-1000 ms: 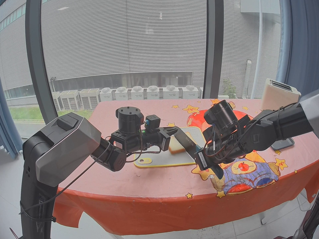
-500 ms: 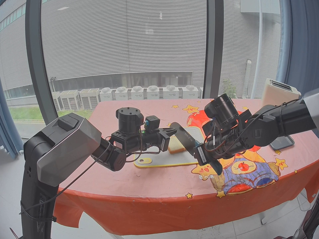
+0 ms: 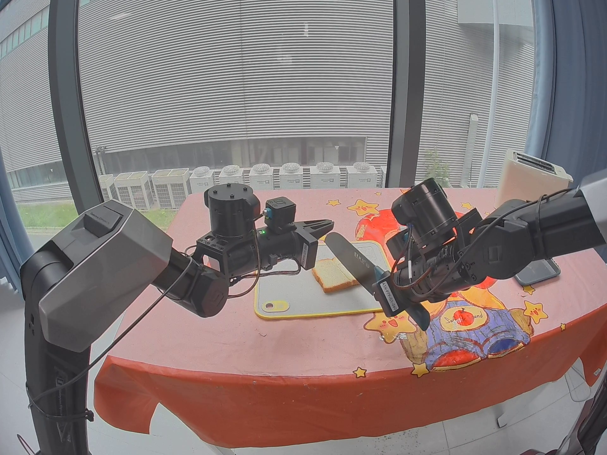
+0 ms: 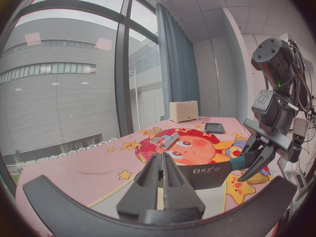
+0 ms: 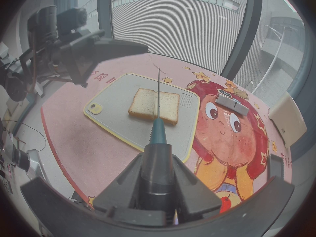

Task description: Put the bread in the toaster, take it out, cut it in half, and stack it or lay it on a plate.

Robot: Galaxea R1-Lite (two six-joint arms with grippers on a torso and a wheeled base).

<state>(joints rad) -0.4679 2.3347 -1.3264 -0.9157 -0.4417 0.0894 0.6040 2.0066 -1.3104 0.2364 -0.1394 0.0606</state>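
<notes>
The bread (image 3: 334, 275) is located flat on the cutting board (image 3: 297, 295), on the table (image 3: 253, 349) in front of the robot, and only part of its upper face is exposed in the head view. Over the last second the left gripper (image 3: 319, 225) has been raised and drawn back from the slice. It is now held above the far part of the board, clear of the bread, with its fingers pressed together and nothing between them. Over the same interval the knife (image 3: 351, 260) has been lifted from a low position at the slice. Its blade is now held just above the bread, pointing away from the right gripper (image 3: 391, 293), whose fingers are clamped on the handle. In the right wrist view the blade is seen edge-on along the middle of the slice. A faint line is visible beside it, but whether the slice has been fully parted cannot be confirmed. The withdrawal of both tools suggests that a cutting stroke has been completed or is about to be repeated. The cut is to be verified before transfer. The toaster (image 3: 531, 181) stands at the far right corner, with a dark tray (image 3: 537, 274) near it, well apart from the board. The halves remain to be stacked or laid out.
</notes>
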